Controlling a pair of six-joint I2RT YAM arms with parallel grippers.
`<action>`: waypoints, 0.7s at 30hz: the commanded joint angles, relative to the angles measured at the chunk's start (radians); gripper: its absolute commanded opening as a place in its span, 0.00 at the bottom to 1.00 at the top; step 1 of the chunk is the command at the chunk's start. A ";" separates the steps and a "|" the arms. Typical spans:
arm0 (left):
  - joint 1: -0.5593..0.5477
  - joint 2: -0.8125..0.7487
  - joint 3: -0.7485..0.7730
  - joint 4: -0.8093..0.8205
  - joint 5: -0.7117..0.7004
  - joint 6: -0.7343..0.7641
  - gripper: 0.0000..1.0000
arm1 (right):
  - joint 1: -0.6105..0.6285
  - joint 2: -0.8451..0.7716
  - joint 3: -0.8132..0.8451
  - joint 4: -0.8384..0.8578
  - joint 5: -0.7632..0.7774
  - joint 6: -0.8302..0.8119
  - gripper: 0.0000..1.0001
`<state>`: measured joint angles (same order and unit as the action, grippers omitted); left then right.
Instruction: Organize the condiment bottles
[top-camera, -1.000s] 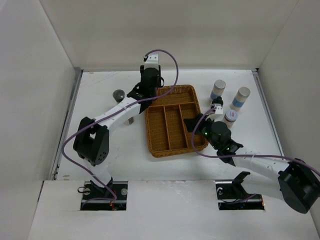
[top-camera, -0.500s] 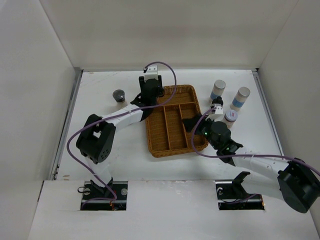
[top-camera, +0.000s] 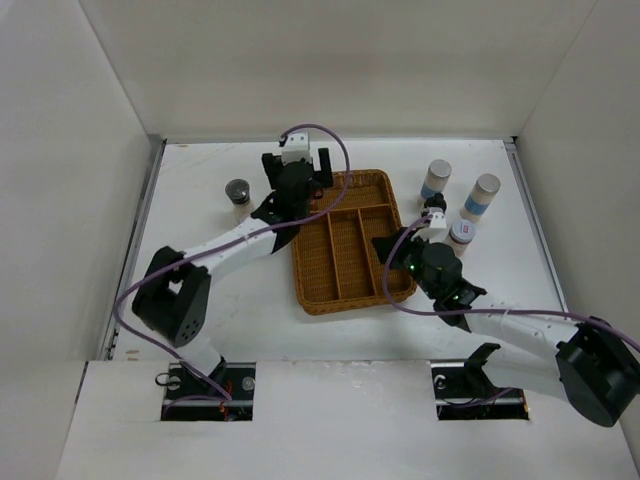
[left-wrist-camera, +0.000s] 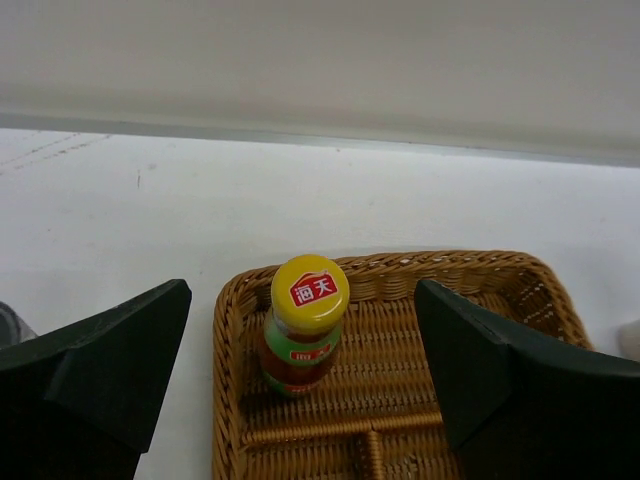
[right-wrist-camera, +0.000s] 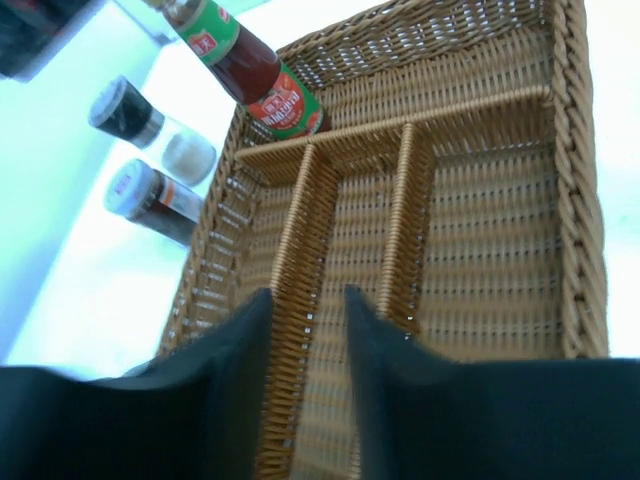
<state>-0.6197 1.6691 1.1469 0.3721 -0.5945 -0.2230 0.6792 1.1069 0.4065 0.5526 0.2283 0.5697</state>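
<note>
At the near side of the table, the right gripper (right-wrist-camera: 305, 295) hangs over the long compartments of the brown wicker tray (top-camera: 348, 304). Its two fingers stand a little apart with a narrow gap, and nothing is between them, so it is released and carries nothing. On the table just to the right of the tray stands a white-lidded jar (top-camera: 460, 235). A little behind it is a small dark-topped bottle (top-camera: 435, 208), very near to the right wrist. Farther back on this side are the left white cylinder (top-camera: 436, 178) and the right white cylinder (top-camera: 481, 195), each with a blue band, both upright and apart from each other. On the left side of the tray, the right wrist camera shows a dark jar (right-wrist-camera: 155, 200) with a pale lid, close to the tray's wall. Behind it stands the grey-lidded shaker (top-camera: 238, 192), on the table outside the tray. At the far end, the yellow-capped bottle (left-wrist-camera: 305, 330) stands upright in the cross compartment of the tray, at its left end. The left gripper (left-wrist-camera: 303, 288) is there with its fingers spread wide. The bottle shows between them, neither finger touches it, and this pincer is released too.
</note>
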 joint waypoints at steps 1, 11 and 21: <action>-0.022 -0.185 -0.061 0.119 -0.022 0.007 0.99 | -0.005 -0.022 0.050 -0.008 0.009 -0.011 0.28; -0.119 -0.551 -0.504 0.324 -0.088 -0.076 0.65 | -0.104 -0.002 0.332 -0.385 0.215 -0.145 0.37; -0.160 -0.499 -0.734 0.468 0.091 -0.315 0.60 | -0.333 0.174 0.500 -0.556 0.302 -0.260 0.94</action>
<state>-0.7750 1.1439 0.4442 0.6983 -0.5884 -0.4484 0.3744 1.2243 0.8684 0.0807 0.4961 0.3656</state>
